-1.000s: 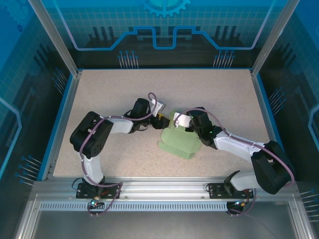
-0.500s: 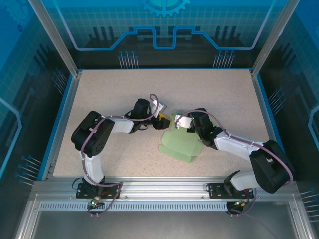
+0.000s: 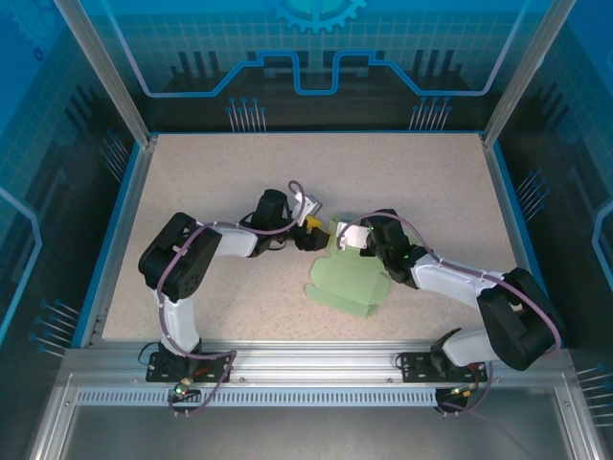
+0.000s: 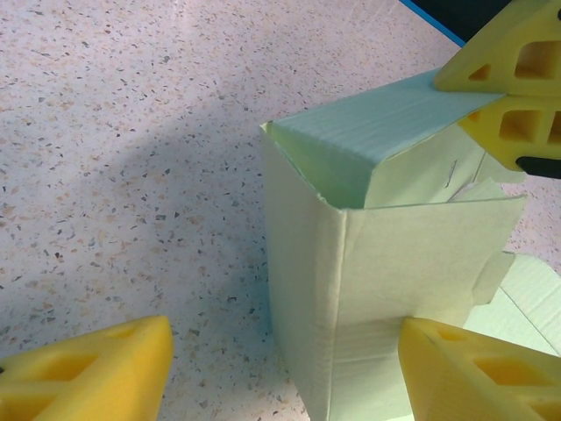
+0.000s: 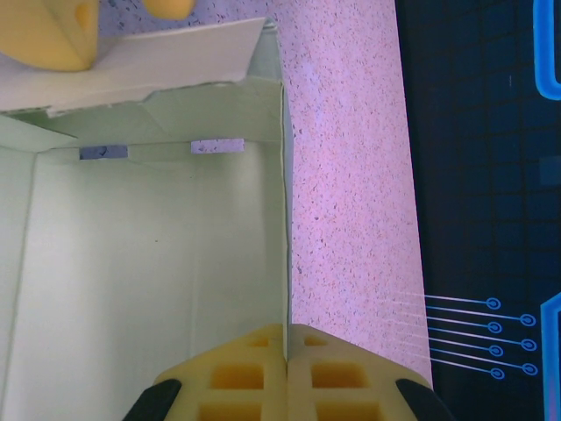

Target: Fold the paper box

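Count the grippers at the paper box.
2. The left gripper, open, straddles an upright corner of the paper box; the right gripper is shut on a wall's edge.

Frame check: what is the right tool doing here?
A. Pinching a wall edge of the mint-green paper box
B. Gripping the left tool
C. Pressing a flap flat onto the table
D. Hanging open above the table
A: in the right wrist view the right tool is closed, with the thin wall edge of the paper box caught between its fingers.
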### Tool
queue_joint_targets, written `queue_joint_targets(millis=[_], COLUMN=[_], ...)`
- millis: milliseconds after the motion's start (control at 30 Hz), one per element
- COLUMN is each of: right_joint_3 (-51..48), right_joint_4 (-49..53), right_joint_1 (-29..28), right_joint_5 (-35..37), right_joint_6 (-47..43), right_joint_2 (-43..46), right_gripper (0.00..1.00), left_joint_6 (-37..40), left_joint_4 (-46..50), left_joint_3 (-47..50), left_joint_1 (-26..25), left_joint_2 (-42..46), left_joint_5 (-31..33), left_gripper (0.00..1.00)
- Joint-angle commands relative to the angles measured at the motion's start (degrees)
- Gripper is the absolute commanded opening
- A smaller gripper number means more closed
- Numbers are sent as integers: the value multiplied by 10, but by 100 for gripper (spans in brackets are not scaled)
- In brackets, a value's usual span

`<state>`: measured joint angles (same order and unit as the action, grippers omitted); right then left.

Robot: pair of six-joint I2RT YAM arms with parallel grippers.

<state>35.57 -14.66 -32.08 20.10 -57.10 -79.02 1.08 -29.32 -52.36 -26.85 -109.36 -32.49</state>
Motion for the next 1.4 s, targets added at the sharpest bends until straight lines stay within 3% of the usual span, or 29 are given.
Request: queue_joint_targets(millis=[0,500,1367], right_joint_3=[-4,-3,-7], right_joint_4=[-5,-2,1], right_joint_1=[7,6,13], right_joint_5=[-10,-17,-29], right_joint_6=[-7,3,35], right_joint_2=[5,9,27], right_gripper=[5,5,4], left_joint_6=[8,-12,-39], left_joint_4=[-19,-39,-55], left_joint_3=[18,15,4], left_joint_1=[-4,-6,-29], left_joint_2=[7,0,-17], left_joint_5=[-24,-55,-3], left_gripper=[70,70,75])
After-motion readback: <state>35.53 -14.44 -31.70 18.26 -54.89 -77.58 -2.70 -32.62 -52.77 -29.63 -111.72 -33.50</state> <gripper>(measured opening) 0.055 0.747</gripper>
